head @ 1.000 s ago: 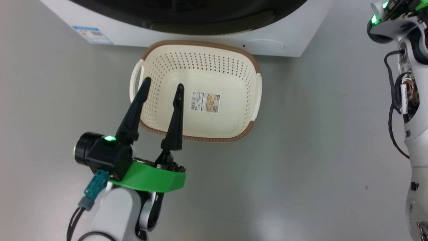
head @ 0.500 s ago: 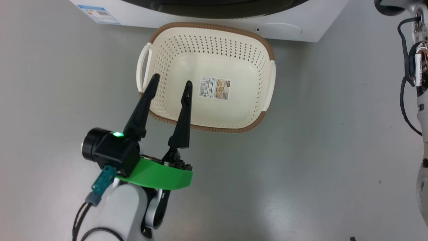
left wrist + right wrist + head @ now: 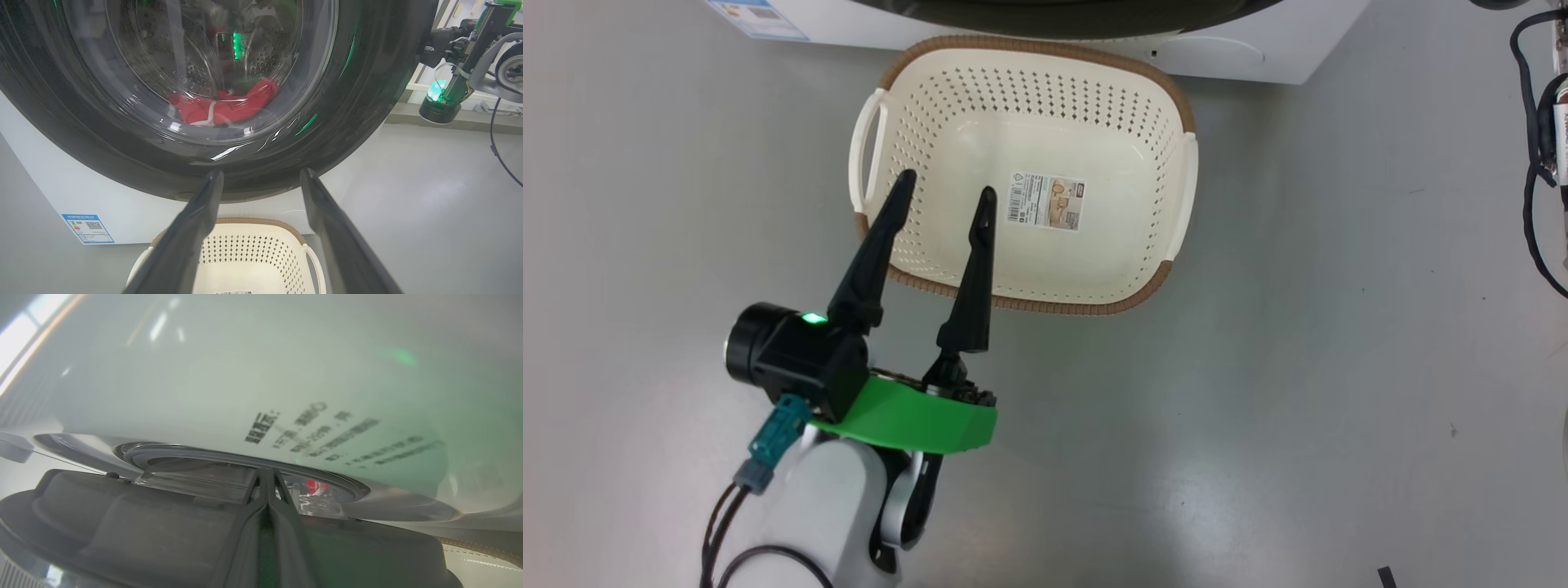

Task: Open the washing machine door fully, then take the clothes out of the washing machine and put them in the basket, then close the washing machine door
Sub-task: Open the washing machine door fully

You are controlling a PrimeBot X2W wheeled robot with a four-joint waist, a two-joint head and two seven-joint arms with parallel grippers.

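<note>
The cream basket with a brown rim stands on the floor against the white washing machine. My left gripper hovers open over the basket's near left corner, holding nothing. In the left wrist view its fingers point at the black-rimmed door. The red clothes lie in the drum behind the glass. My right gripper is shut, its tips in the narrow gap between the door's dark inner side and the machine's white front. A sliver of red clothes shows there.
Grey floor spreads right of the basket and in front of it. My right forearm with black cables hangs at the right edge. A blue label sticker marks the machine's lower left front. The basket's paper label lies on its bottom.
The camera has moved, so the basket and machine sit higher in the picture. My right arm has slid further off the upper right edge. The left gripper stays open over the basket.
</note>
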